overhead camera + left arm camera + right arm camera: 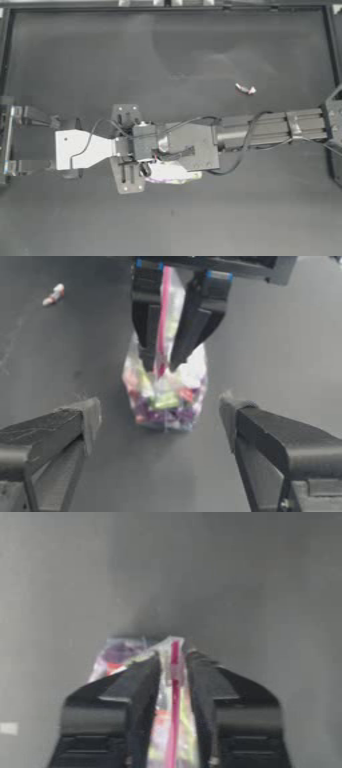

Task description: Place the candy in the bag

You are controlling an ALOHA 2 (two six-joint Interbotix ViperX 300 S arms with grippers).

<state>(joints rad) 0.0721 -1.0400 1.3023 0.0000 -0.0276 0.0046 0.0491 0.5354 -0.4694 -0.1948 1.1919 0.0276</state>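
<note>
My right gripper (pixel 170 358) is slightly open around the pink-red zip strip of the bag (pixel 163 396), not holding it, with the bag's bottom on the table (pixel 200 50); in the right wrist view the strip runs straight up between the two dark jaws, not pinched. My left gripper (pixel 160 426) sits well short of the bag, off to its left, jaws spread wide and empty, facing the bag's lower half. The candy (pixel 245 89) lies alone on the table, well apart from the bag, out past the right arm. Bag looks soft and crinkly, thin clear film, lumpy with multicoloured sweets inside, so it will sag and twist if held by one edge only; best grip is the stiffer zip strip, one side each, to pull the mouth open. Mouth looks shut, though hard to tell from here. Candy is tiny, light, wrapper probably slick; I'd pinch it across the middle, not the twisted ends.
</note>
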